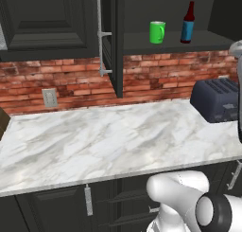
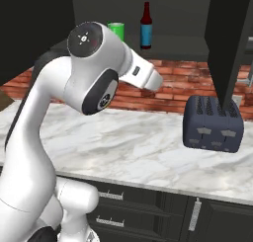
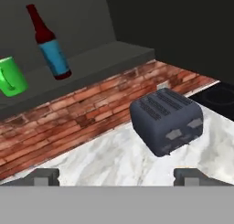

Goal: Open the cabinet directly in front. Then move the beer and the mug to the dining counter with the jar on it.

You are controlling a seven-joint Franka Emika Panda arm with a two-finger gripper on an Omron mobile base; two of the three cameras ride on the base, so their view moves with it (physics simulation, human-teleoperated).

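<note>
Marble worktop (image 1: 94, 141) edge (seemingly) uncluttered leftward

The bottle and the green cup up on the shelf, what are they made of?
The beer looks like dark red-brown glass with a glossy blue label, probably paper or plastic. The mug is a plain bright green with a soft sheen, so likely glazed ceramic, though painted plastic would look the same here.

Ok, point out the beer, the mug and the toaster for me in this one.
beer (image 1: 187, 31): left base view, on the blue label.
mug (image 1: 156, 32): left base view, on the middle of the green body.
toaster (image 2: 213, 123): right base view, on its dark front face above the levers.
</note>
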